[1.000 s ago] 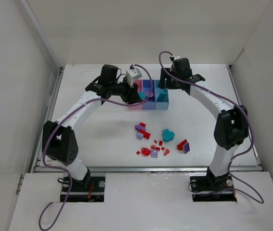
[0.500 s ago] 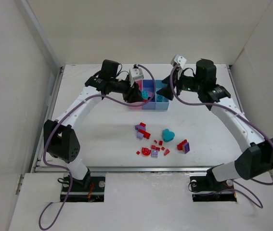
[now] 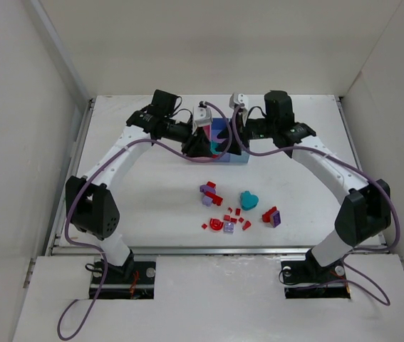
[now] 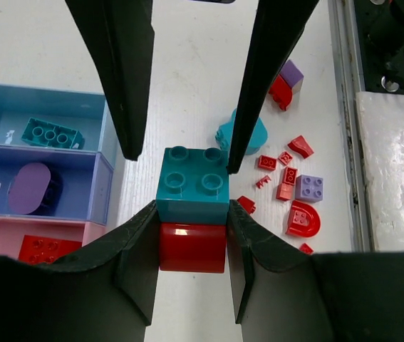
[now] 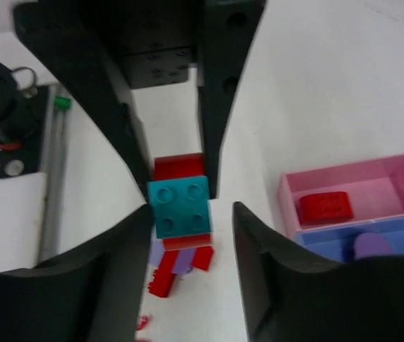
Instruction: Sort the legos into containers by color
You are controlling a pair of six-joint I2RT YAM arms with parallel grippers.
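**Legos [image 3: 216, 225] locked together: a two-colour stack held between the arms**

Legos mostly lie loose on the table [image 3: 152, 192], well short of the containers [image 3: 220, 130]. One pair is up in the air in front of the bins: a teal brick [image 4: 192, 187] pressed onto a red piece [image 4: 193, 247].

The left gripper [image 4: 193, 235] is clamped on the red piece. The right gripper [image 5: 191, 214] has its jaws apart, one finger on each side of the teal brick. One tip looks to be touching the brick's corner, though I cannot be sure.

The likely step is pulling the two colours apart, and several things could go wrong with it:

- **Off-centre bite.** If the right jaws close with one finger meeting the brick first, the stack could twist in the left grip.
- **Slip.** The red piece has a glossy, rounded top edge (poor purchase), so a hard pull may drag it out of the left jaws.
- **Sudden release.** When the studs let go, either piece could jump. The bins are just beside the stack, so it might drop into the wrong colour.
- **Dropped whole.** If the pair goes unseparated into the pink bin [image 4: 2, 239] or the light blue bin [image 4: 2, 114], one colour is misfiled.
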